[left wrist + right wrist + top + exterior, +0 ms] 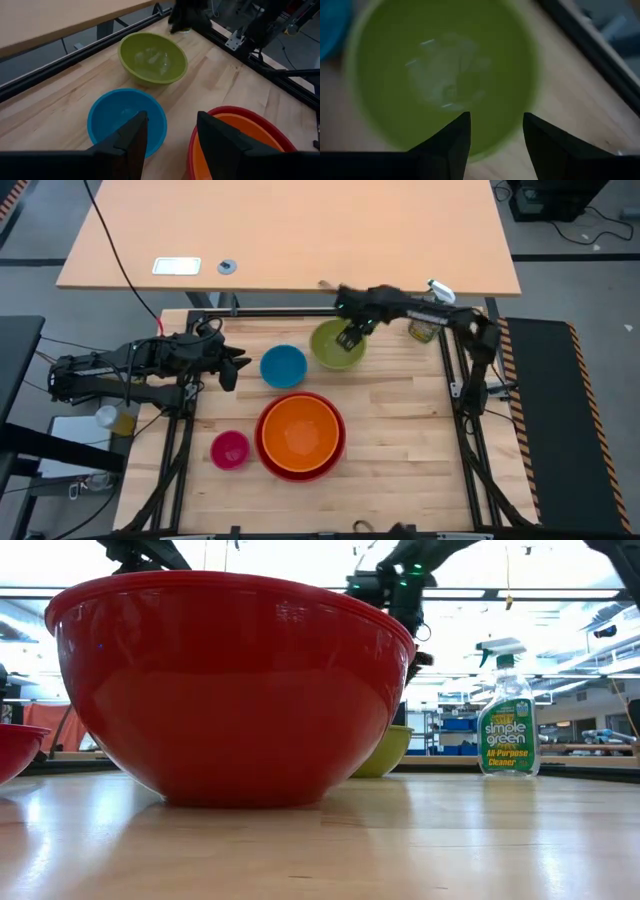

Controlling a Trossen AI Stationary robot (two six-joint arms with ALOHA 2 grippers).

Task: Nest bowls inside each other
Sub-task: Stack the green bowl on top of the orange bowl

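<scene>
A pale butcher-block bench (400, 430) fills the middle, framed by black rails, and past its far edge a big tan tabletop (300, 230) spreads across grey floor (570, 240), carrying a white label (176, 266) and a small round disc (227, 267). From table height the room opens up bright and washed out, long ceiling light strips (560, 595) running overhead, with shelving and blue bins (460, 724) far behind. Black cables (590, 220) trail over the floor at the far right corner.
</scene>
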